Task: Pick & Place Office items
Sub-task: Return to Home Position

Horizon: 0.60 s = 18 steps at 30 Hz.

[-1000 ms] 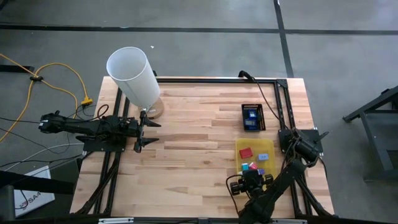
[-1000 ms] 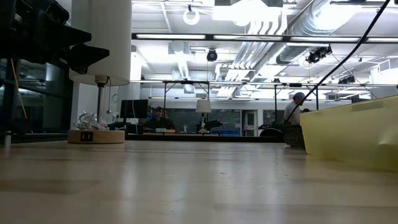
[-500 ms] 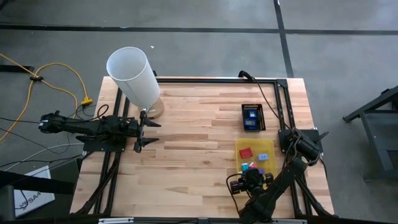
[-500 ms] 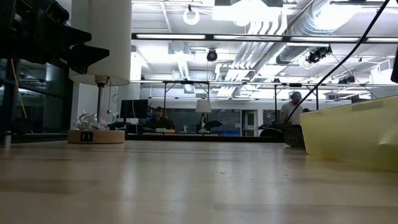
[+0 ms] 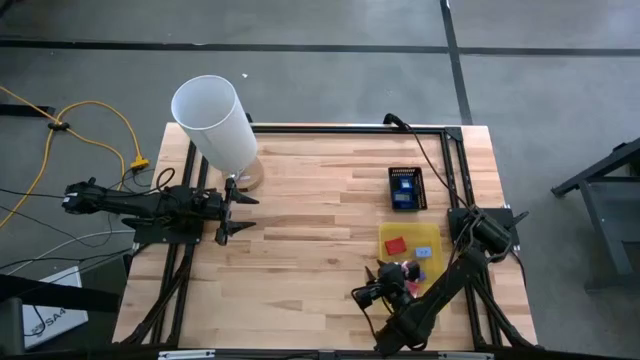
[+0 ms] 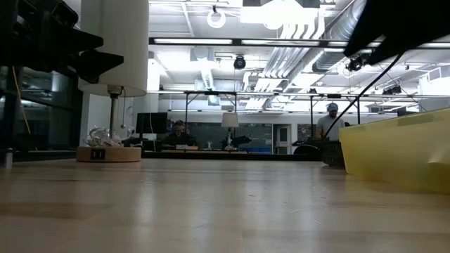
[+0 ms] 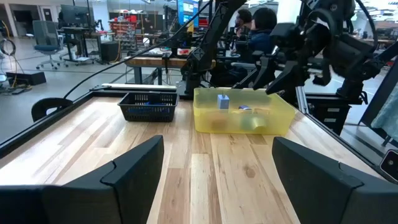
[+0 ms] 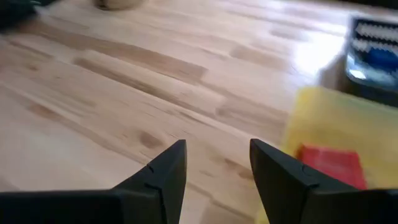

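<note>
Shifted left off the yellow tray (image 5: 434, 232), the right gripper (image 8: 217, 148) is part open, holding nothing. Left gripper (image 5: 236, 213) waits, spread and empty, beside the white cylinder (image 5: 213, 122). High view shows office items (image 5: 397, 243) in the tray; low view shows only its wall.

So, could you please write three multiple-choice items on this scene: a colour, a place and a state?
1. What colour shows inside the black basket? A. blue B. green C. orange
2. Where does the red block lie? A. in the black basket B. in the yellow tray C. on the floor
3. How is the right gripper? A. shut on a block B. shut on the tray's rim C. open and empty
Answers: 1 A, blue shows in the high view; 2 B, it sits within the tray's walls; 3 C, the right wrist view shows a bare gap between its fingers.
</note>
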### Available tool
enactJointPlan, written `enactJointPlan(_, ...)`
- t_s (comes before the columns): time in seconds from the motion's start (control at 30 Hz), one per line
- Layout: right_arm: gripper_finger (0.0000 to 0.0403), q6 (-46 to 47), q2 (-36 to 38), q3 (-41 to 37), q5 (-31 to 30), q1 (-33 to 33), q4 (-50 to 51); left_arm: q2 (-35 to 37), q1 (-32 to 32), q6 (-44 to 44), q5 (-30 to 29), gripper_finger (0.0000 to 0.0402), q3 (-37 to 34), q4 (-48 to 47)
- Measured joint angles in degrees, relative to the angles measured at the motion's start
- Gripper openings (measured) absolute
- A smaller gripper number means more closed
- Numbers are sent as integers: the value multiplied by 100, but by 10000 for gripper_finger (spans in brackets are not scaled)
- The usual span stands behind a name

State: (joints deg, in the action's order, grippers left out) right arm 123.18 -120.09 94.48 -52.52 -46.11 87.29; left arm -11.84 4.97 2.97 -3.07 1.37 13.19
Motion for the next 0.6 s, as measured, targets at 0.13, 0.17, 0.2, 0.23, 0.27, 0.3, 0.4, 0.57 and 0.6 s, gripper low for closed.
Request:
enactJointPlan(0.13, 162, -1013, 228, 0, -476, 183, -499, 0, 0, 1, -1, 293, 0, 0)
enactJointPlan(0.17, 162, -1377, 309, 0, -535, 247, -663, 0, -2, 0, 0, 293, 0, 0)
enactJointPlan(0.2, 162, -1767, 389, 0, -569, 304, -848, -2, 0, 0, 0, 293, 0, -2)
enactJointPlan(0.23, 162, -2212, 465, 0, -581, 378, -1057, -2, -2, 0, -2, 293, 0, 0)
enactJointPlan(0.27, 162, -2653, 542, 0, -585, 449, -1264, 0, 0, 0, -2, 293, -1, 0)
enactJointPlan(0.3, 162, -3089, 628, 0, -583, 510, -1498, -2, 0, 0, 0, 293, -2, -1)
enactJointPlan(0.4, 162, -4501, 865, 2, -559, 713, -2186, 0, 0, 0, -2, 293, -1, 0)
enactJointPlan(0.57, 162, -6546, 1179, -2, -347, 1072, -3143, -1, -2, 0, 0, 293, 0, -2)
enactJointPlan(0.6, 162, -6905, 1247, 0, -292, 1143, -3295, 0, 0, 0, 0, 293, 0, -2)
